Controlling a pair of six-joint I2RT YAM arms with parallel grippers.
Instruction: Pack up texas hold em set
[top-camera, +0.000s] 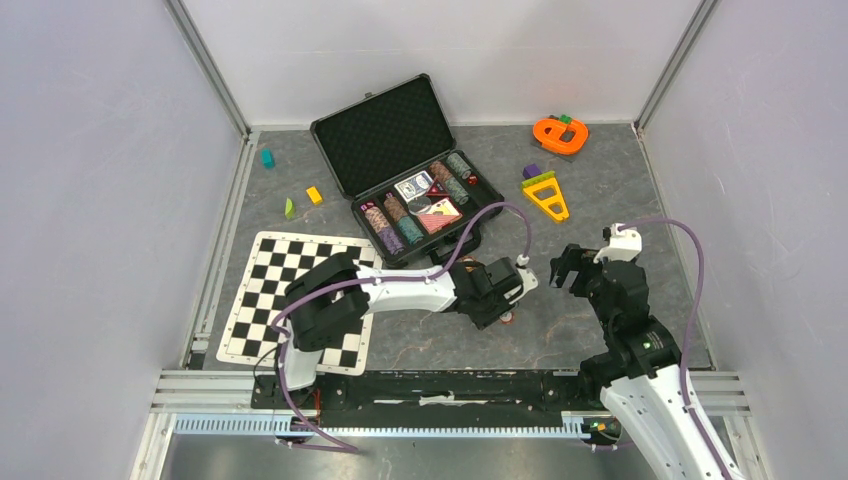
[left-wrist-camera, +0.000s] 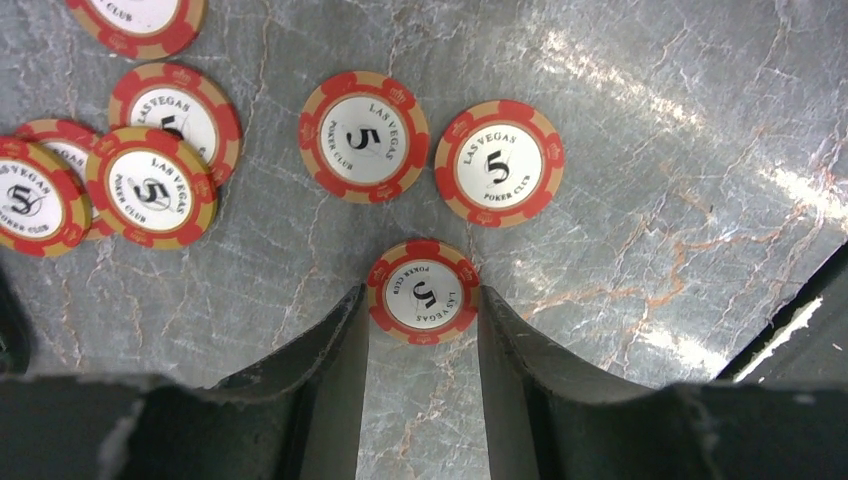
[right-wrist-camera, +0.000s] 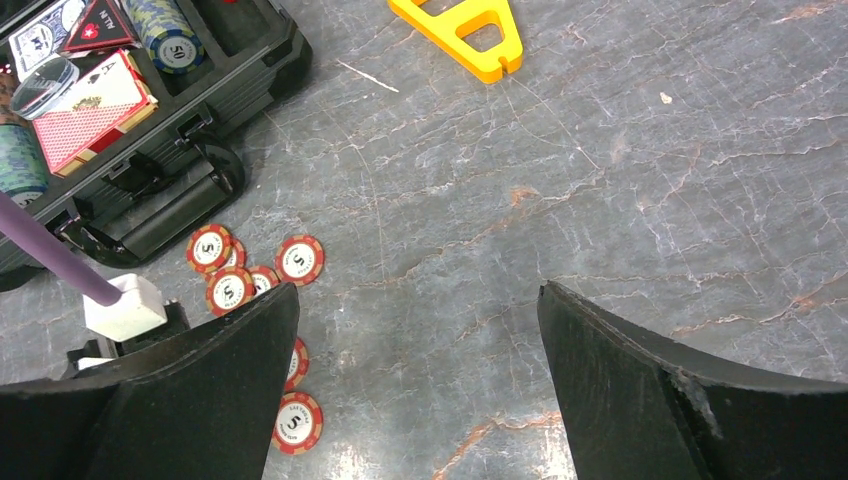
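Observation:
The texas hold em set's black briefcase (top-camera: 385, 130) lies open at the back centre, with chip stacks (top-camera: 395, 225) and card decks (top-camera: 440, 215) in its tray. Several red-white poker chips (left-wrist-camera: 364, 137) lie loose on the grey table in front of it. My left gripper (left-wrist-camera: 421, 300) is low over them, its fingertips (left-wrist-camera: 352, 320) pressed against both sides of one flat-lying chip (left-wrist-camera: 423, 285). My right gripper (right-wrist-camera: 418, 300) hovers open to the right of the chips (right-wrist-camera: 299, 259), holding nothing. In the top view the left gripper (top-camera: 510, 298) hides most of the chips.
A black-white checkered mat (top-camera: 290, 300) lies front left under the left arm. Orange (top-camera: 560, 133) and yellow (top-camera: 546, 196) plastic toys sit back right, and small coloured blocks (top-camera: 314, 195) back left. The case handle (right-wrist-camera: 165, 225) faces the chips. Walls enclose the table.

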